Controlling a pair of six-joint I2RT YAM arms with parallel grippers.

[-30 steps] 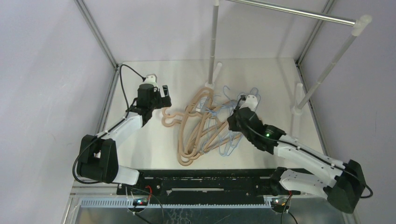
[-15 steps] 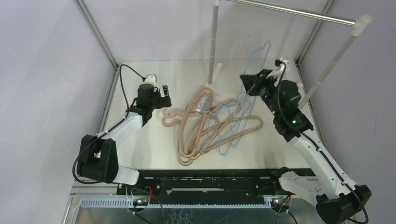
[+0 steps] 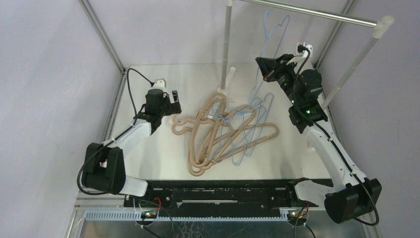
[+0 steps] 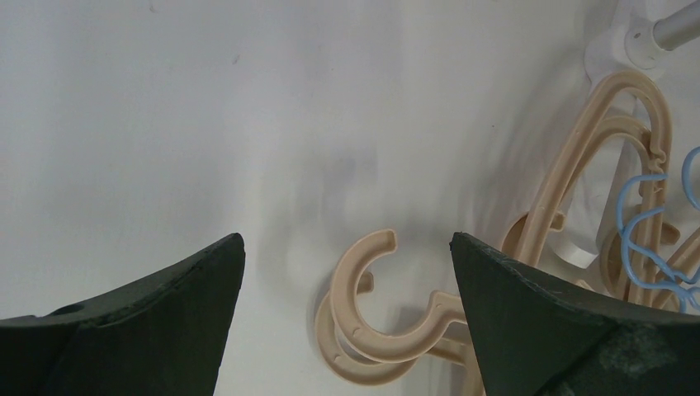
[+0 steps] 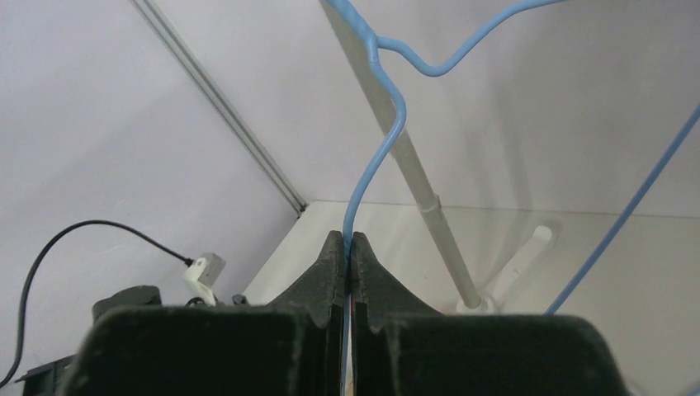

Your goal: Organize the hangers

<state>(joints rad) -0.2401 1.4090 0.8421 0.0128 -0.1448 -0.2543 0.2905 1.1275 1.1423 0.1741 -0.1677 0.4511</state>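
A tangle of tan hangers point(image 3: 208, 139) and thin light-blue hangers point(image 3: 247, 130) lies on the white table. My right gripper point(image 3: 265, 69) is raised at the back right, shut on one light-blue hanger point(image 3: 273, 30) that it holds upright just below the rail. In the right wrist view the gripper point(image 5: 347, 241) pinches the blue wire point(image 5: 376, 157). My left gripper point(image 3: 171, 105) is open, low over the tan hooks point(image 3: 179, 126) at the pile's left end. In the left wrist view the tan hooks point(image 4: 371, 326) lie between its spread fingers point(image 4: 528, 313).
A silver rail point(image 3: 317, 15) on white posts point(image 3: 227, 44) spans the back; another post point(image 3: 354, 67) stands at the right with its foot point(image 3: 314, 116) on the table. Grey walls close in left, right and behind. The arm bases sit at the near edge.
My right arm has lifted a light-blue hanger out of the pile and raised it up and back toward the rail. The left arm has not moved.
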